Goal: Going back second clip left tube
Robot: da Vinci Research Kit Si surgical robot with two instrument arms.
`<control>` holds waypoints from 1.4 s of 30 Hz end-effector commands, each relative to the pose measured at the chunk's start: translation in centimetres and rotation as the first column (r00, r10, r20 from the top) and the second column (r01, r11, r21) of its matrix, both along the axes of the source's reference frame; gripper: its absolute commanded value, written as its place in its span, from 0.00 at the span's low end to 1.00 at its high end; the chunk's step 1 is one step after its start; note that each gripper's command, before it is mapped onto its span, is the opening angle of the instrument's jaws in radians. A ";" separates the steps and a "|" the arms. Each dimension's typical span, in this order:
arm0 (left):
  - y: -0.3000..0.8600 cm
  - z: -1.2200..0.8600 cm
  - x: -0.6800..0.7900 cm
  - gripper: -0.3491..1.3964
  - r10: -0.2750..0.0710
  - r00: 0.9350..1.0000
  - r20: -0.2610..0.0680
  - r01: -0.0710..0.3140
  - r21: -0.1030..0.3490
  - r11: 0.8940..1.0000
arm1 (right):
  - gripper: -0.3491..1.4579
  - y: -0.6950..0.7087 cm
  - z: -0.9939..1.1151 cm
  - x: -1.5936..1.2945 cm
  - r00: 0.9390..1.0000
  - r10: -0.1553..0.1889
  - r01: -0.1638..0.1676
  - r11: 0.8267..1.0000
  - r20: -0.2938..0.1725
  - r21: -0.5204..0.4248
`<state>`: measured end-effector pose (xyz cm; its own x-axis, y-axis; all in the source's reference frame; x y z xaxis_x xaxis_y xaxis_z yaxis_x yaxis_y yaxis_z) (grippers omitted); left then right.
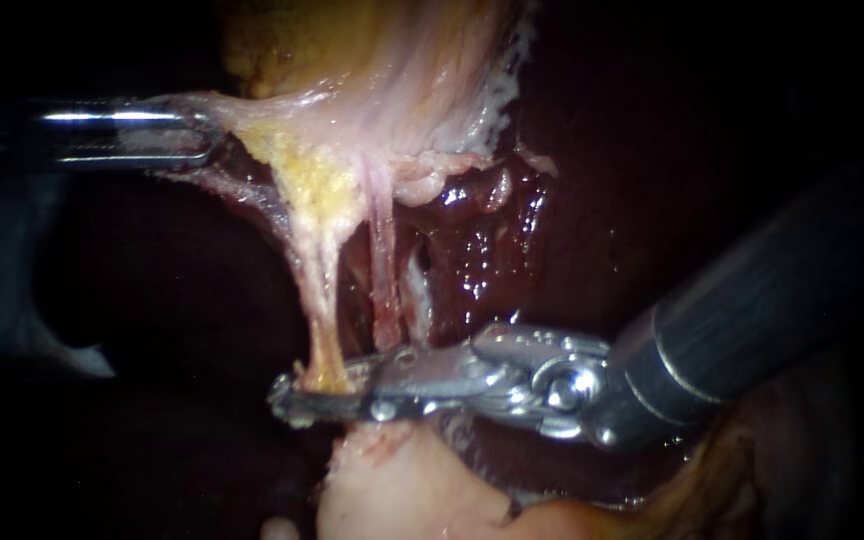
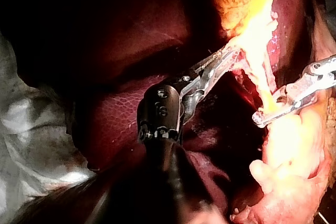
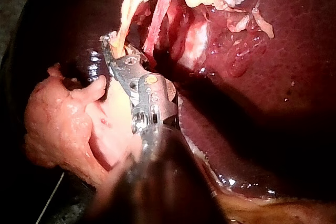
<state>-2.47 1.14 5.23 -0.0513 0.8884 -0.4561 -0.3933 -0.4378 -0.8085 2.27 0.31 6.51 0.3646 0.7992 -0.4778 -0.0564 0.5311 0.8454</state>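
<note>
In the endoscope view my left instrument [image 1: 197,140] comes in from the left, its claw clenched on the gallbladder [image 1: 402,70]. It draws the pale edge leftward so the left tube [image 1: 320,300] stands taut over the dark liver [image 1: 572,230]. My right instrument [image 1: 327,395] reaches in from the right, its claw closed across the near end of that tube, both halves touching it. I can make out no clip on the tube, so I judge the retreat not yet begun: the claw must release and slide back rightward. The left wrist view shows the same hold on the gallbladder, with the right instrument across the tube beyond. The right wrist view shows the tube entering my claw at its tip, the pinker right tube [image 3: 160,19] just beside.
</note>
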 end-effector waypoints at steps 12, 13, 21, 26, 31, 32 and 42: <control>0.00 0.00 0.00 0.00 0.000 1.000 0.000 0.000 0.000 1.000 | 0.46 0.04 0.09 0.05 0.998 0.042 -0.047 0.988 -0.039 -0.149; 0.00 0.00 0.00 0.00 0.000 1.000 0.000 0.000 0.000 1.000 | 0.47 0.05 0.10 0.04 0.998 0.044 -0.051 0.983 -0.042 -0.174; 0.00 0.00 0.01 0.00 0.000 1.000 0.000 0.000 0.000 1.000 | 0.47 0.13 0.08 -0.31 0.998 -0.001 -0.020 0.933 -0.057 -0.358; 0.00 0.00 0.01 0.00 0.000 1.000 0.000 0.000 0.000 1.000 | 0.47 0.22 -0.06 -0.65 0.997 -0.031 -0.002 0.902 -0.068 -0.431; 0.00 0.00 0.01 0.00 0.001 1.000 0.000 -0.001 0.000 1.000 | 0.47 0.30 -0.22 -1.02 0.996 -0.055 0.011 0.871 -0.074 -0.491; 0.00 0.00 0.01 0.00 0.001 1.000 0.000 -0.001 0.000 1.000 | 0.47 0.32 -0.25 -1.08 0.996 -0.056 0.012 0.869 -0.074 -0.495; 0.00 0.00 0.01 0.00 0.001 1.000 0.000 -0.001 0.000 1.000 | 0.47 0.59 -0.52 -1.79 0.996 -0.060 0.018 0.832 -0.058 -0.554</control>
<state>-2.45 1.14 5.23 -0.0515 0.8883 -0.4564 -0.3925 -0.4382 -0.8086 0.42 0.93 5.97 0.3395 0.3758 -0.8623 0.0204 0.9136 0.4061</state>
